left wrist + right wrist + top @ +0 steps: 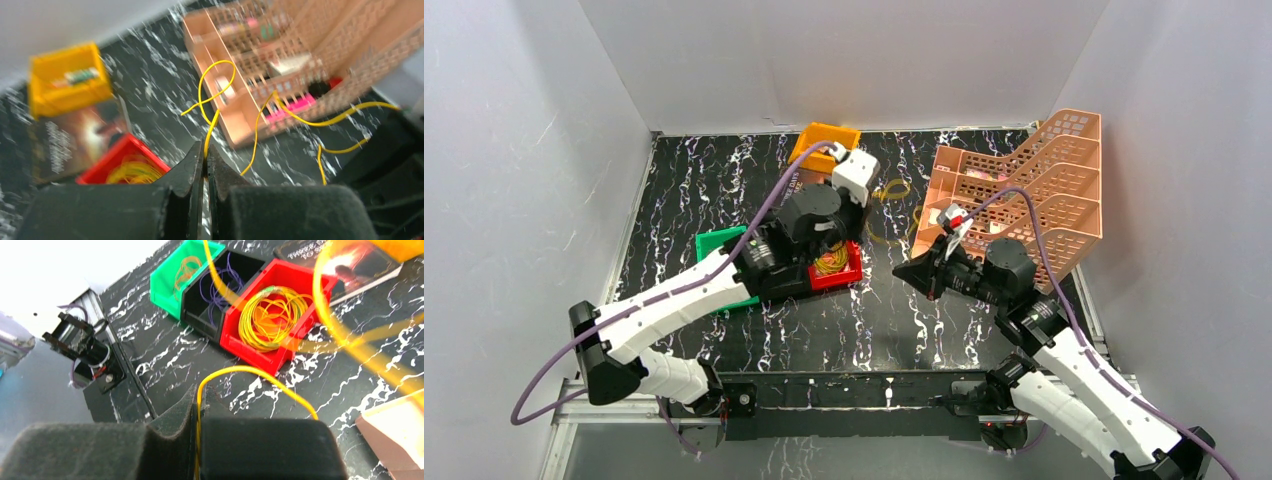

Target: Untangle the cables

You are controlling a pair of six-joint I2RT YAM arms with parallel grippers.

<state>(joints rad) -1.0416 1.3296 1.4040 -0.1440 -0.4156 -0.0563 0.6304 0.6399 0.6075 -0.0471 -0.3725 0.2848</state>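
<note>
Your black, white-veined marble-pattern table (pixel 724 180) carries a peach plastic lattice tray stack (pixel 1044 170) at its far right corner. A dark glossy book (pixel 65 140) lies near the far edge, with an orange-yellow plastic bin (pixel 824 140) just beyond it. Left of the table's middle three small bins sit side by side, touching. The green bin (pixel 167 295) holds orange cables (pixel 186 270), the black bin (pixel 200 315) holds dark purple cables (pixel 220 290), and the red bin (pixel 250 352) holds a coil of yellow cables (pixel 270 315). Your left end effector (pixel 205 150) is clenched on a thin yellow cable (pixel 212 125). That cable rises from the pinch into a loop, then trails in loose curves in front of the tray stack, above the table's middle. Your right end effector (pixel 196 395) is also clamped tight on yellow cable, which comes out of the slit between its pads and arcs away to the right. You cannot tell from these views whether both hold the same strand. The two end effectors are near each other, between the red bin and the tray stack.
</note>
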